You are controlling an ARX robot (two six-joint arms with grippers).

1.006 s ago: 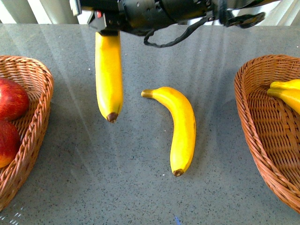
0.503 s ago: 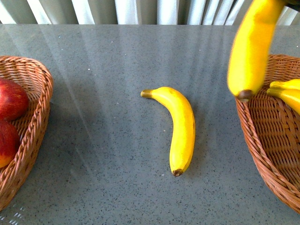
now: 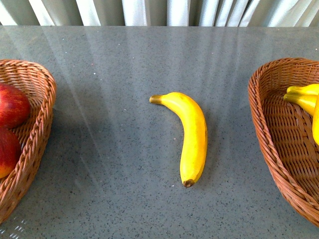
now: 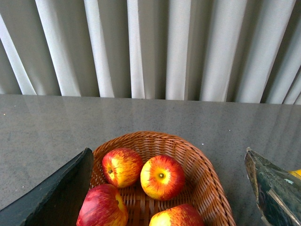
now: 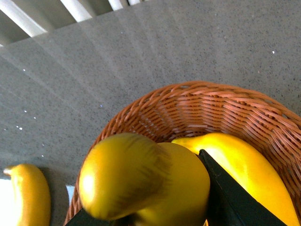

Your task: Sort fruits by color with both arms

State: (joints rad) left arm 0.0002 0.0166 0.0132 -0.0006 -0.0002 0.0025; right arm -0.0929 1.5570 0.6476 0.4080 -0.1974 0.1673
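Note:
One yellow banana lies loose in the middle of the grey table. My right gripper is shut on another banana, which hangs over the right wicker basket. In the front view only a yellow sliver of the held banana shows at the right edge. A further banana lies in that basket. My left gripper is open above the left wicker basket, which holds several red apples. Neither arm shows in the front view.
Both baskets are cut off by the frame sides in the front view, the left basket with red apples in it. Grey curtains hang behind the table's far edge. The loose banana also shows in the right wrist view.
The right arm carried its banana from above the table's left-centre across to the right. It left the front view, and the banana now hangs over the right basket. The loose banana has not moved.

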